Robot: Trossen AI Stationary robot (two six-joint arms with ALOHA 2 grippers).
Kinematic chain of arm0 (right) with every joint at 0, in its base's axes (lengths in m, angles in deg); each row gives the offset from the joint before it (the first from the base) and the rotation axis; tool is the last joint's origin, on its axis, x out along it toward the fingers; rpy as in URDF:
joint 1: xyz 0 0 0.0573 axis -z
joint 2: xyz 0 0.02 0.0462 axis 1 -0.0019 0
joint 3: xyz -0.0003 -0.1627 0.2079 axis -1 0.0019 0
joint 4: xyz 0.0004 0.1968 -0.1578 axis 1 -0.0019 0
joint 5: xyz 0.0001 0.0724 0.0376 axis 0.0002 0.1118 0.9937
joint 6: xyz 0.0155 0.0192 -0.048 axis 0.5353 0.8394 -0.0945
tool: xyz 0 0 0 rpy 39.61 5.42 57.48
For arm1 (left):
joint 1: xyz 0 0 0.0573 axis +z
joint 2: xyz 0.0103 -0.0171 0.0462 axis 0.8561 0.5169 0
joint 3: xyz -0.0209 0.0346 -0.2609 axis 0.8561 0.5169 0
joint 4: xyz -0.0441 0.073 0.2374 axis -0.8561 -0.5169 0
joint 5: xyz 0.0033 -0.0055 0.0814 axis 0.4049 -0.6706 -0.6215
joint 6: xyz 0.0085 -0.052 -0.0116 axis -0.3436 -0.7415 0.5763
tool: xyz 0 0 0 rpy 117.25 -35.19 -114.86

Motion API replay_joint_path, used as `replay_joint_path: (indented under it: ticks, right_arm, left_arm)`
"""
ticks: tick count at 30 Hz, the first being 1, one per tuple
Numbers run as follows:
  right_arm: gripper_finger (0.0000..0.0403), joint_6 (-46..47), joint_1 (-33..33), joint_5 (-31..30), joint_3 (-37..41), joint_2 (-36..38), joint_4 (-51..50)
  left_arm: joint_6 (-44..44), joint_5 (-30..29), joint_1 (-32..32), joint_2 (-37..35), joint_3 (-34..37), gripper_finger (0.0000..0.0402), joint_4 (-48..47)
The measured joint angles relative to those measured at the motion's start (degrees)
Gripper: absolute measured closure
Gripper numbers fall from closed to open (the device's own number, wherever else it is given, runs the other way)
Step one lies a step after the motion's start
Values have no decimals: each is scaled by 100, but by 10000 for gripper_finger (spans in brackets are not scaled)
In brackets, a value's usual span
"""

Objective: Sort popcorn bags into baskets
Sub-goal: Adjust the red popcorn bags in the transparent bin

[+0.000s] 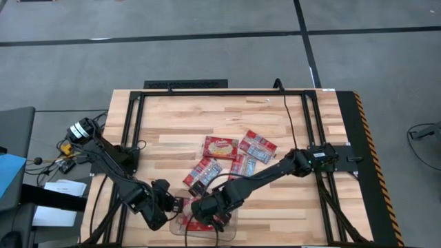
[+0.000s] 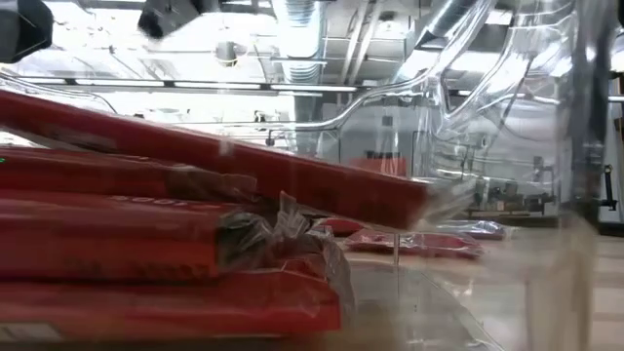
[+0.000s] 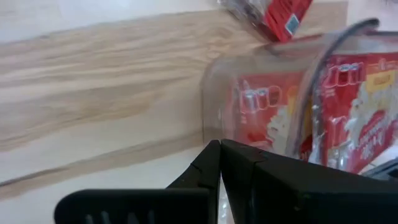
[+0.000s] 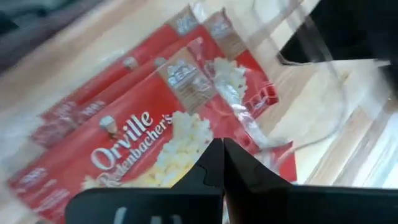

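Right gripper (image 4: 216,163) is the one working here: fingers pressed together with nothing pinched between them, hanging right over the clear plastic tub (image 1: 231,222) at the near edge of the table. In its wrist view it's looking straight down on the Orville Redenbacher's popcorn bags (image 4: 143,149) already stacked in there, a few overlapping at angles.

Left gripper (image 3: 219,163) is also squeezed shut, on the left arm's side of the tub, tips right by the tub wall (image 3: 214,106). Can't tell if it's actually touching or holding it.

If I had to guess, a bag is already dropped and the next pick is up. To do it well, I'd lift the right gripper straight up out of the tub so it doesn't drag the stack or catch the rim, then spread the fingers before reaching down. Leaving the left one where it is at the tub seems smart, since that light plastic could slide.

Loose bags (image 1: 220,146) are sitting farther back from the tub, mid-table, four of them, some touching each other.
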Motion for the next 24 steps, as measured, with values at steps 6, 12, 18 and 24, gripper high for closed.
replay_joint_path:
  ticks: [6, 12, 18, 24]
  right_arm:
    - [390, 245, -22, 531, 115, 238, -1183]
    - [391, 281, -153, 922, 149, 43, -1356]
    - [393, 306, -193, 982, 143, -269, -895]
    - [391, 43, -126, 858, 116, -524, -263]
  left_arm:
    - [80, 2, 27, 0, -2, 402, -6]
    - [80, 6, 27, 0, -2, 402, -10]
    - [82, 10, 27, 0, -2, 402, -14]
    - [126, 15, 48, 0, -2, 402, -1]
